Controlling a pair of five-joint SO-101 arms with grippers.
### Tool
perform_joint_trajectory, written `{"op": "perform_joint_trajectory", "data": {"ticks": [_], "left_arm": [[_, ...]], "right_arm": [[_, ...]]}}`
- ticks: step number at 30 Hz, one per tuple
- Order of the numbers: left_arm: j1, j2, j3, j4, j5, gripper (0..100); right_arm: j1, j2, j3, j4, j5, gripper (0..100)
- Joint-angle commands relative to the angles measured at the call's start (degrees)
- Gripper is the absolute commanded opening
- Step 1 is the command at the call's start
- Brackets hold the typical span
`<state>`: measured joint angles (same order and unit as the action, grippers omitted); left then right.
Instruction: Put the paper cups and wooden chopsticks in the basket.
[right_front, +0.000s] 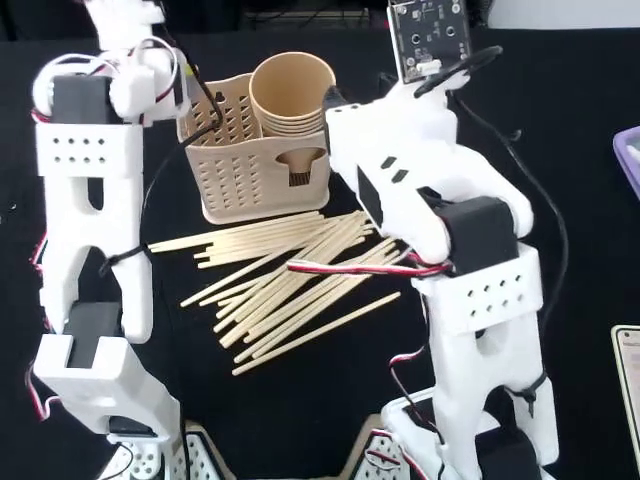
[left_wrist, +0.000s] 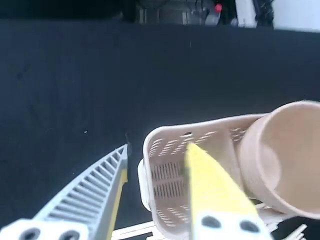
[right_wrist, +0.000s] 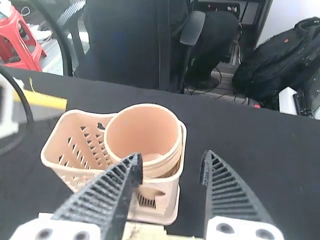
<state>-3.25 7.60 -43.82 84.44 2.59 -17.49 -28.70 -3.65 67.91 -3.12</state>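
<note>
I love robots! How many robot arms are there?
2. The left arm stands at the basket's end away from the cups; the right arm leans over the chopsticks, near the cups' end.

The right arm (right_front: 430, 190) covers the ends of several wooden chopsticks (right_front: 265, 300) and one basket (right_front: 235, 185) corner

paper cups (right_front: 291, 92) fill one basket (right_front: 240, 175) compartment | other compartment open | chopsticks (right_front: 290, 285) litter front

The black table (right_front: 300, 420) carries the beige basket (right_front: 235, 185) and, just beside it, a loose heap of wooden chopsticks (right_front: 270, 300).
</note>
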Motion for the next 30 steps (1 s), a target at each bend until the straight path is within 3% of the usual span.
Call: {"op": "perform_joint_trajectory", "data": {"ticks": [1, 6, 12, 18, 21, 27, 30], "left_arm": [[0.3, -0.7, -11.4, 6.3, 0.7, 27], [0.1, -0.7, -23.6, 16.7, 0.4, 27], [-2.2, -9.8, -15.8, 16.6, 0.3, 27], [-3.7, -31.2, 13.9, 16.3, -6.8, 27], [-9.7, -40.7, 31.5, 14.7, -8.3, 27], [-25.9, -53.9, 70.6, -4.0, -8.6, 27], [-29.8, -56.4, 85.8, -11.6, -8.6, 27]], "right_arm": [[0.2, -6.5, -2.9, 1.8, 1.5, 19.7], [0.1, -14.8, 0.1, 2.0, 4.2, 19.4], [0.0, -22.1, 8.7, 5.0, 9.3, 19.4], [-0.1, -30.7, 23.3, 6.0, 13.6, 19.4], [-3.3, -35.6, 33.6, 5.8, 14.9, 19.4], [-15.4, -42.2, 56.5, 4.3, 27.9, 19.4], [-18.1, -41.4, 67.8, -0.3, 31.3, 19.7]]}}
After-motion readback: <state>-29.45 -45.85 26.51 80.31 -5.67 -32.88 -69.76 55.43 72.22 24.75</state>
